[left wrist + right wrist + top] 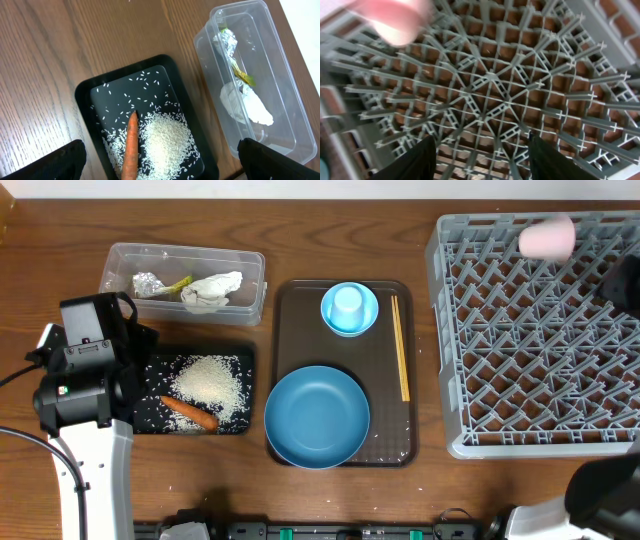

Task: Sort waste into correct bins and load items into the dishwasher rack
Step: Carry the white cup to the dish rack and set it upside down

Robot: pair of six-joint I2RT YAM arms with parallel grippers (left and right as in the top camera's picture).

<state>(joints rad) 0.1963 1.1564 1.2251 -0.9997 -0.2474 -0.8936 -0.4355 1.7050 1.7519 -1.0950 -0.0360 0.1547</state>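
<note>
The black tray (242, 358) holds loose rice (210, 380) and the orange carrot (188, 413). My left gripper (160, 165) is open and empty above it, with the carrot (131, 145) and rice (167, 137) between its fingers. The clear tub (250, 290) holds the foil ball (146, 282), the yellow-green wrapper (178, 283) and the tissue (212, 290). The blue plate (316, 417), the bowl (328, 317) with the light-blue cup (347, 300) in it, and the chopsticks (400, 345) lie on the brown tray. My right gripper (482, 162) is open and empty over the grey rack (540, 350). A pale cup (547, 237) lies in the rack's far part.
The brown serving tray (400, 435) sits between the black tray and the rack. In the left wrist view the clear tub (280, 75) lies just right of the black tray (85, 95). The pale cup (390, 20) shows blurred in the right wrist view.
</note>
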